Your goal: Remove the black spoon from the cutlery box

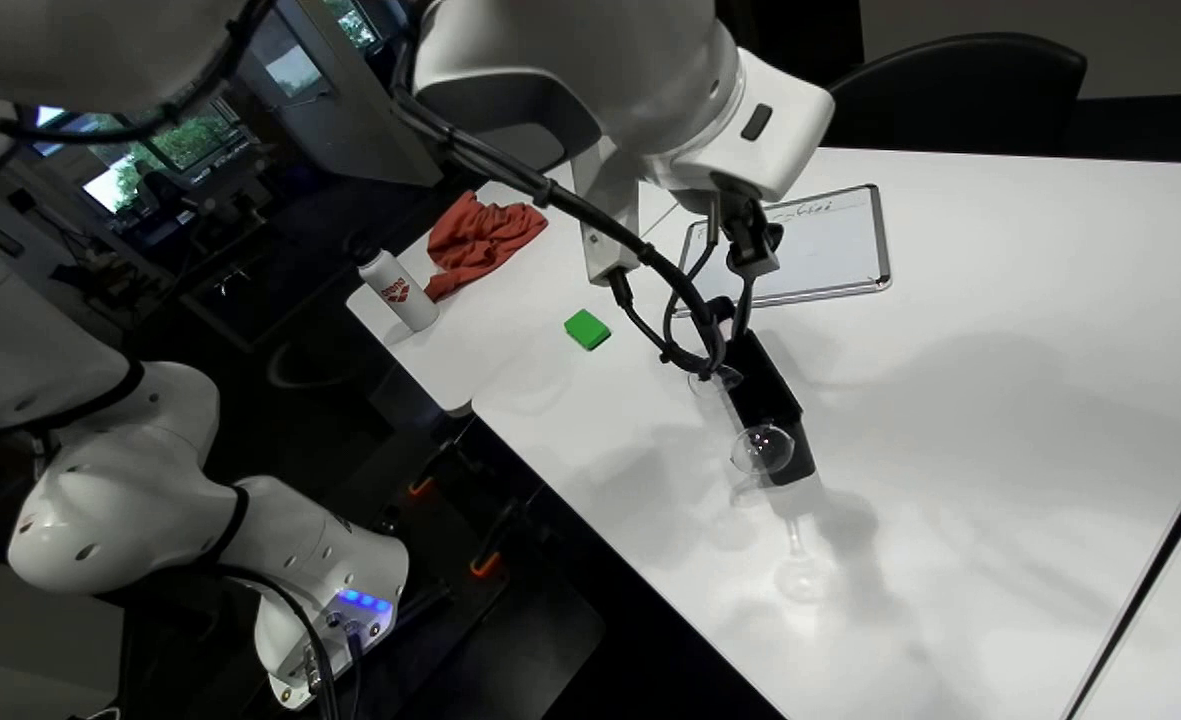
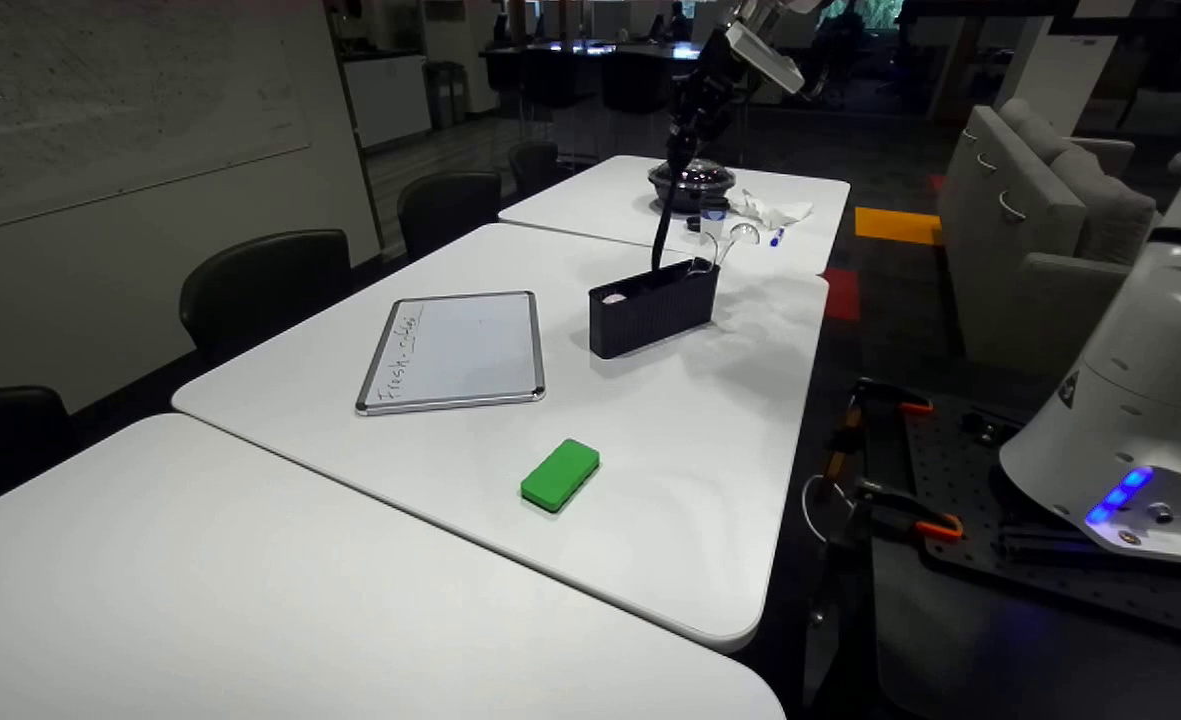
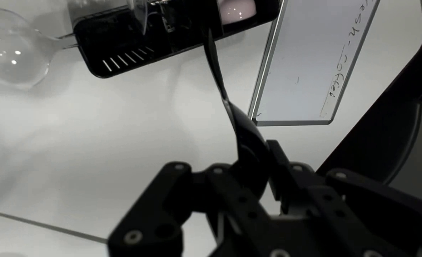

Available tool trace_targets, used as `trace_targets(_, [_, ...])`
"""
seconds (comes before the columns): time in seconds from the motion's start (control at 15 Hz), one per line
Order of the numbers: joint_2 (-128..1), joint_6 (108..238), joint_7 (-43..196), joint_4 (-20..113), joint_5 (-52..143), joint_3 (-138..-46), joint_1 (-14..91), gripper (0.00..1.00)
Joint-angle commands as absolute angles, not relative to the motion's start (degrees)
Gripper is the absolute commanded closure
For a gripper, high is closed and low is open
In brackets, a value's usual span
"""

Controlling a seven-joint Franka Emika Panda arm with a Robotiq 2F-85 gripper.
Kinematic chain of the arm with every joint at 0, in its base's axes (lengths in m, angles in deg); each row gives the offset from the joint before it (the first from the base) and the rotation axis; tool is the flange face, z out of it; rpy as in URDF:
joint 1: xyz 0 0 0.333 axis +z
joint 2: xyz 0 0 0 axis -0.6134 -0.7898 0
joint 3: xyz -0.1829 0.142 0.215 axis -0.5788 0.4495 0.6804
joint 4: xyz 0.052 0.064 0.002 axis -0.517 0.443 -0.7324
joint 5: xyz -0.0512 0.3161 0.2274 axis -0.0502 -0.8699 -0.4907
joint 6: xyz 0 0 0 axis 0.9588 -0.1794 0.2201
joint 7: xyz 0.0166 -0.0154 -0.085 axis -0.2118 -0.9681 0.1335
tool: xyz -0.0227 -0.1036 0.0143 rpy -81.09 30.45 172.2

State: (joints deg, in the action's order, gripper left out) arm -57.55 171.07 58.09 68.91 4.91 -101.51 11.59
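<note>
The cutlery box (image 2: 650, 318), a narrow black upright holder, stands on the white table and shows in an exterior view (image 1: 765, 390) and the wrist view (image 3: 100, 57). The black spoon (image 2: 664, 230) stands steeply, bowl up; its handle (image 3: 216, 71) runs down to a middle part of the box. The lower end is lost in the dark interior. My gripper (image 3: 255, 160) is above the box, shut on the spoon's bowl, with the right finger against it. The gripper (image 2: 685, 145) also shows in an exterior view. The left fingertip is partly hidden by the bowl.
A clear spoon (image 3: 16, 50) and another clear utensil (image 3: 138, 12) stick out of the box. Something pink (image 3: 237, 10) sits in an end compartment. A whiteboard (image 2: 470, 345) and a green eraser (image 2: 560, 475) lie nearby. A bottle (image 1: 400, 290) and red cloth (image 1: 480, 240) are farther off.
</note>
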Motion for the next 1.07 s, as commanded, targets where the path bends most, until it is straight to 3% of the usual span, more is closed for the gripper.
trace_targets(0.0, [-50.0, 173.9, 64.8, 71.7, 10.4, -104.1, 14.3, 0.98])
trace_targets(0.53, [-56.7, 191.7, 92.7, 67.0, 41.7, -107.7, 17.3, 0.98])
trace_targets(1.0, [-79.6, 188.6, 122.4, 52.7, 60.3, -120.7, 25.9, 0.98])
